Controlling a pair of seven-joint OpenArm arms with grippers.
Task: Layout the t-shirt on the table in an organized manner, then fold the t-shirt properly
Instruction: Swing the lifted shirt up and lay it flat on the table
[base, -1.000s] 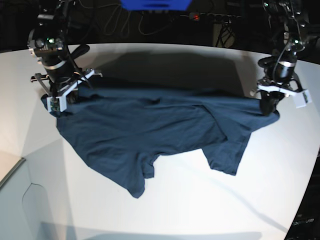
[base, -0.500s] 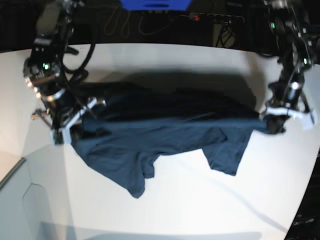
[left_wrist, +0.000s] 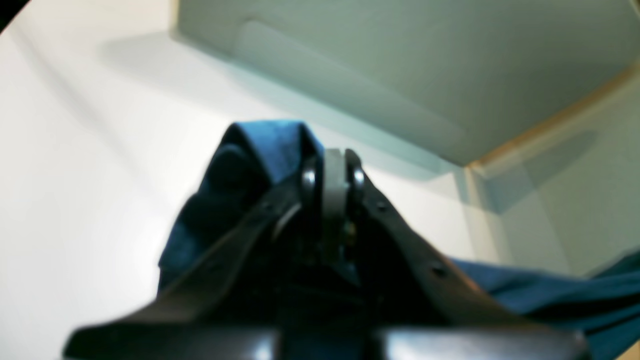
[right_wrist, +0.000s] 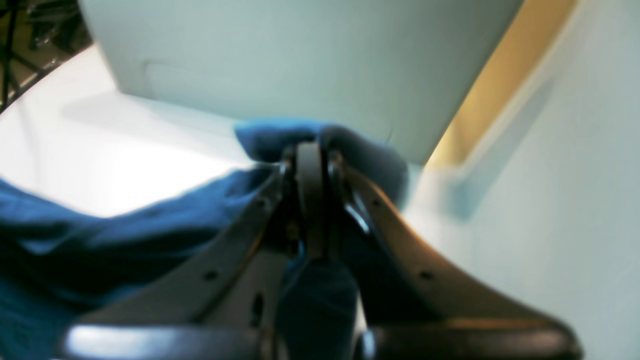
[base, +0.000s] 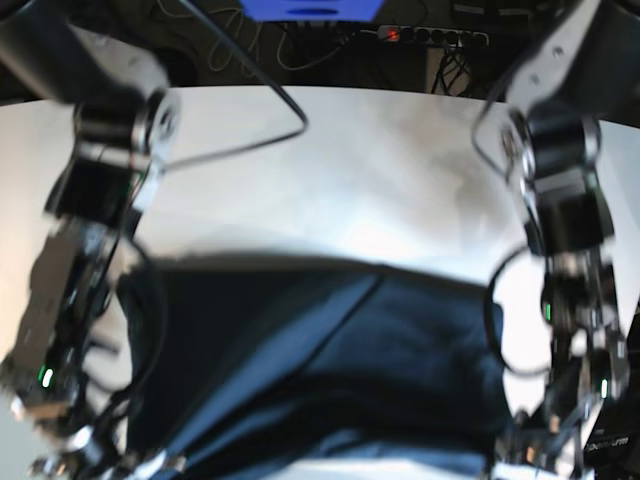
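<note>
- The dark navy-blue short-sleeved cloth t-shirt (base: 330, 370) hangs stretched between the two arms at the near side of the big smooth white table (base: 350, 160), its top edge pulled into a fairly straight line and the body draping down toward the bottom of the base view.
- Left gripper (left_wrist: 332, 165): jaws pinched tight together with a fold of blue cloth bunched just behind them — it's holding a shirt corner.
- Right gripper (right_wrist: 310, 155): same story, jaws closed narrow, fabric wadded around the tips.
- Both wrist views are blurry, so how deep each bite goes I can't tell.
- The risk, as I judge it: a shallow pinch could let a corner slip free under tension, and the shirt would collapse into a heap.
- Uneven lowering could also trap that diagonal crease across the middle, or drop cloth over the table's near edge.
</note>
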